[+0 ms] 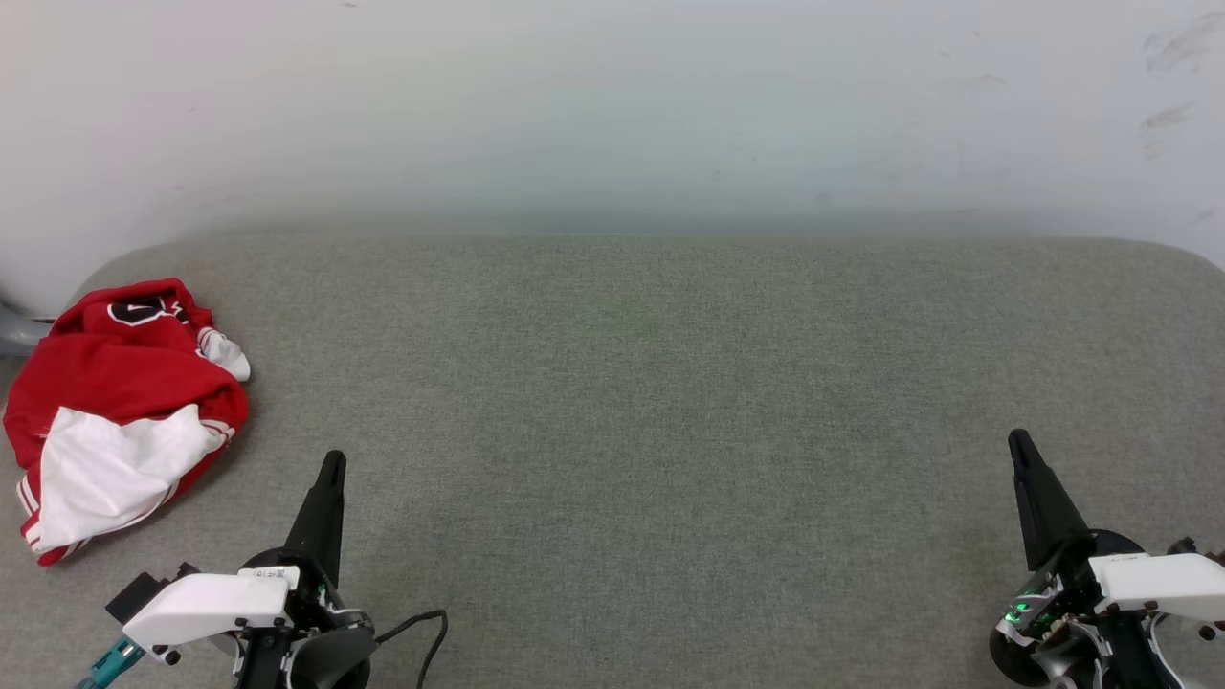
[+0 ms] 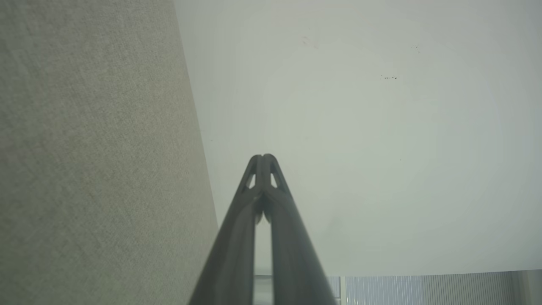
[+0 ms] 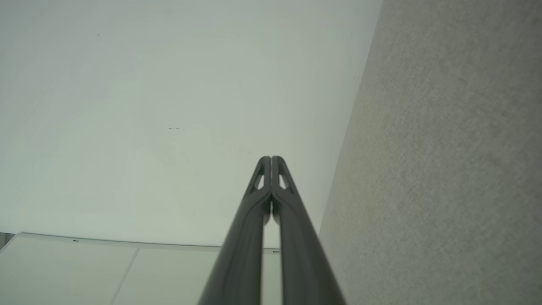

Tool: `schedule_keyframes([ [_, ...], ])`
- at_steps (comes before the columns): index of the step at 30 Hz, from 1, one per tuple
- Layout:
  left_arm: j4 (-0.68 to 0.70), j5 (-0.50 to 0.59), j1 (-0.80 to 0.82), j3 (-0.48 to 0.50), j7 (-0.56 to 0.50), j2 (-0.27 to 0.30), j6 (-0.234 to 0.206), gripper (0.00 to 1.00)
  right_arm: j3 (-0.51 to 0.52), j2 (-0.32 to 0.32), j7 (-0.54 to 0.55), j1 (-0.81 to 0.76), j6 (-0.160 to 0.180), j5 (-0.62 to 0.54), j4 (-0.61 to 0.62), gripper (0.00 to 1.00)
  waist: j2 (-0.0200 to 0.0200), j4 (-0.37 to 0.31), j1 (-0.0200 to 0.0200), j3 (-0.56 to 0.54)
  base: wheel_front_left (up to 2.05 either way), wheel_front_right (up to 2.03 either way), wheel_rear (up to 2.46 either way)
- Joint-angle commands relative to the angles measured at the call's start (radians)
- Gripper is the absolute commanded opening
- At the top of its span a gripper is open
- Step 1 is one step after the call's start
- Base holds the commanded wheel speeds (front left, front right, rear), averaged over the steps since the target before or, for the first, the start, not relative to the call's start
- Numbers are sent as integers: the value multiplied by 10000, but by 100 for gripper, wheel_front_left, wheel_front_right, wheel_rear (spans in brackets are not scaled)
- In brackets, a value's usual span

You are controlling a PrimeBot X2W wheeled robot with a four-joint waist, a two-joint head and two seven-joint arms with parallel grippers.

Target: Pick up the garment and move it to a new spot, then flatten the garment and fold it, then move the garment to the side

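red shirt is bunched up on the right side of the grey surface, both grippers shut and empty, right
No: the shirt is bunched up on the left side of the surface, as the head view shows. The left gripper and right gripper are shut and empty.

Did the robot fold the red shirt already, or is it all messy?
Nothing looks done yet: the red shirt lies crumpled at the left end of the gray surface. Nothing is in hand either: the left gripper and the right gripper are both shut, empty, and apart from the shirt. Everything is left: picking it up, moving it, flattening, folding, and setting it aside.
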State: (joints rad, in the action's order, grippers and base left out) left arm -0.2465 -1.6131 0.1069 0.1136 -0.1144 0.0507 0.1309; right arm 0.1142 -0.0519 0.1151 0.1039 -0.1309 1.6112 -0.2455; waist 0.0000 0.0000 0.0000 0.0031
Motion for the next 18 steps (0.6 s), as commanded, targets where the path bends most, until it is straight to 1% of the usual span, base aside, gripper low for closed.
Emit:
schedule_keyframes([
  [1,12,5,62,21,-18,-13,23,0,-7,37,2,119,4,34,-4,0,0,0,0,0,0,0,0],
  [18,12,5,62,21,-18,-13,21,0,-7,37,2,119,4,34,-4,0,0,0,0,0,0,0,0],
])
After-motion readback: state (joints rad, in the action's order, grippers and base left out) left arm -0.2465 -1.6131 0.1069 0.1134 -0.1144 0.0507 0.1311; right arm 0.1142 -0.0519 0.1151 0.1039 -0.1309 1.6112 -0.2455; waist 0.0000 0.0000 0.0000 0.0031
